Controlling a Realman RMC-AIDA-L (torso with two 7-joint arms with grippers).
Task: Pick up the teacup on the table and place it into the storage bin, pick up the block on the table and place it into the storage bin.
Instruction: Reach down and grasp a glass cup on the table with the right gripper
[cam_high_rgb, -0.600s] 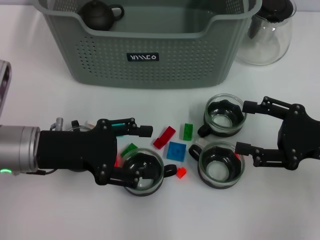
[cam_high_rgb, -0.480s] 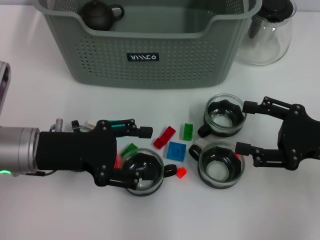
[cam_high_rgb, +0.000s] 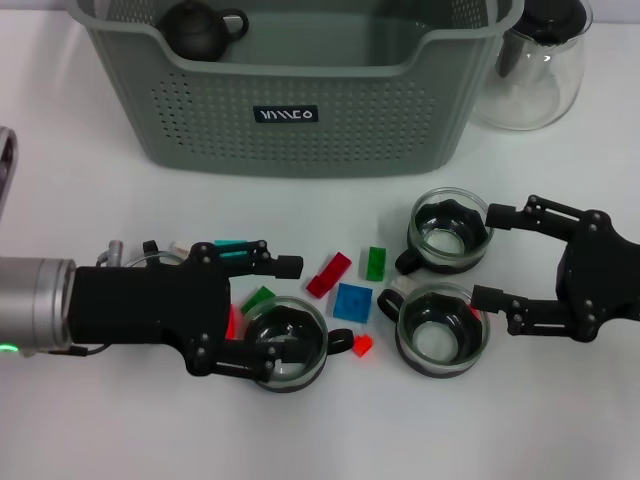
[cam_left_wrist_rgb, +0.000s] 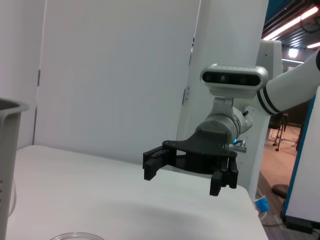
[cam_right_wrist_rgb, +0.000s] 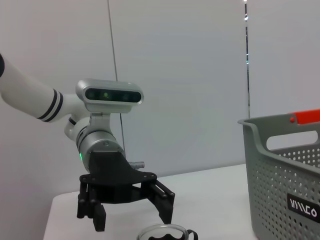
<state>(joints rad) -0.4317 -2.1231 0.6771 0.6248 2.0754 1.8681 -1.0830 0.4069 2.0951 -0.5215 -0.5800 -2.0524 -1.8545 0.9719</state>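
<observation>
Head view: I am watching the left gripper (cam_high_rgb: 283, 312) held open above a teacup (cam_high_rgb: 285, 343) on the table (cam_high_rgb: 90, 200); right gripper (cam_high_rgb: 492, 254) is sitting apart beside two teacups; storage bin (cam_high_rgb: 300, 110) is standing behind.

Four glass teacups (cam_high_rgb: 285, 342) and coloured blocks (cam_high_rgb: 352, 301) lie before the grey-green storage bin (cam_high_rgb: 300, 100).

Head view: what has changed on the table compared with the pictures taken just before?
Very little. The left gripper, open above the glass teacup with a dark base, slid slightly back toward the robot's left; nothing was gripped or released. The right gripper, the other three teacups, the coloured blocks and the grey-green perforated storage bin stayed in place.
</observation>
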